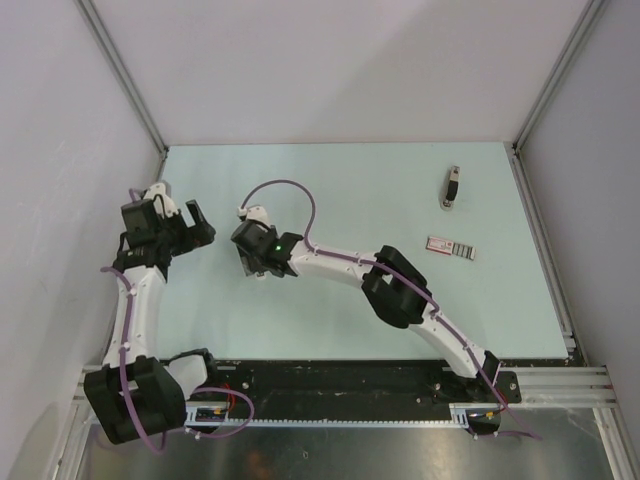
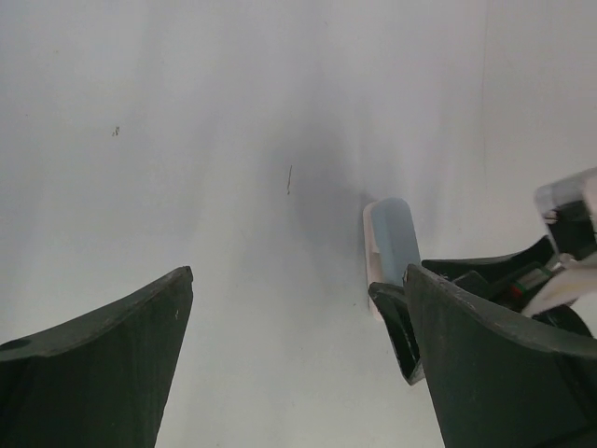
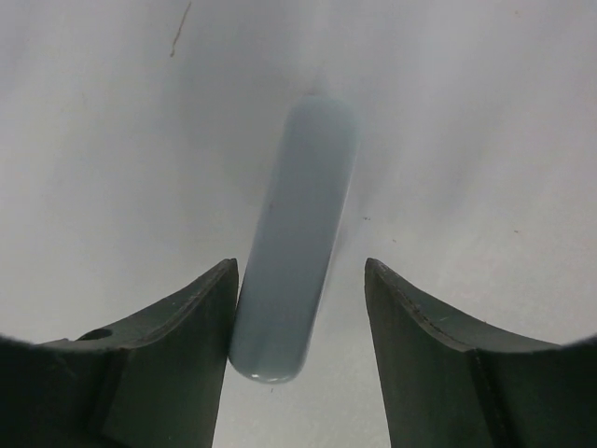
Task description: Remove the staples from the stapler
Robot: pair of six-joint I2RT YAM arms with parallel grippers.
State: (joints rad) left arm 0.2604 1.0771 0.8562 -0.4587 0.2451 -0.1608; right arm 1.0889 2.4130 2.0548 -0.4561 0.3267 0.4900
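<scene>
Right gripper [image 3: 300,271] is spread open around a pale grey-blue rounded bar [image 3: 294,233]. The bar touches one finger, with a gap to the other, so nothing is clamped. I think that's the target, the stapler.

A black-and-silver object sits well apart from it, far off toward the right arm's base side and further out on the table [image 1: 350,180]. Its long axis runs roughly near-to-far with a slight tilt. The right arm is nearer the stapler, so I'd grasp with that one.

Left gripper [image 2: 298,275] is released and empty, further away still.

A grey ribbed strip, probably staples [image 1: 465,251], touches a red-and-white box [image 1: 441,243] on the near side of the black-and-silver object.

Box print is too small to read, and I see no other writing.
</scene>
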